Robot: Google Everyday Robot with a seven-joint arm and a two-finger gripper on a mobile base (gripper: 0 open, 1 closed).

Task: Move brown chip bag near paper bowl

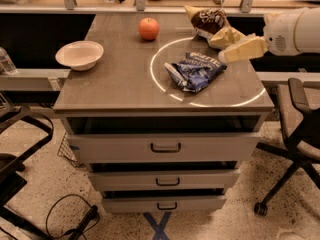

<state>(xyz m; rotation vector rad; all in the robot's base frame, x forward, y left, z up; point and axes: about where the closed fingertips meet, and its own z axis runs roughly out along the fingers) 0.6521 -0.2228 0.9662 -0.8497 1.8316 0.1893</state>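
gripper (232, 51) at right table (120, 79) edge beside brown chip bag (210, 20); grip state unclear

The arm (300, 30) is a fat, round, white tube at the right edge of the frame. Its gripper (243, 49), just left of it, is pale yellow.

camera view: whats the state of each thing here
brown chip bag, crumpled, lying at the rear right
paper bowl, upright, empty, left edge
blue chip bag, crumpled, lying flat
apple, whole, resting at the rear
gripper, raised at the right, beside the brown chip bag
drawers, cannot tell if fully shut
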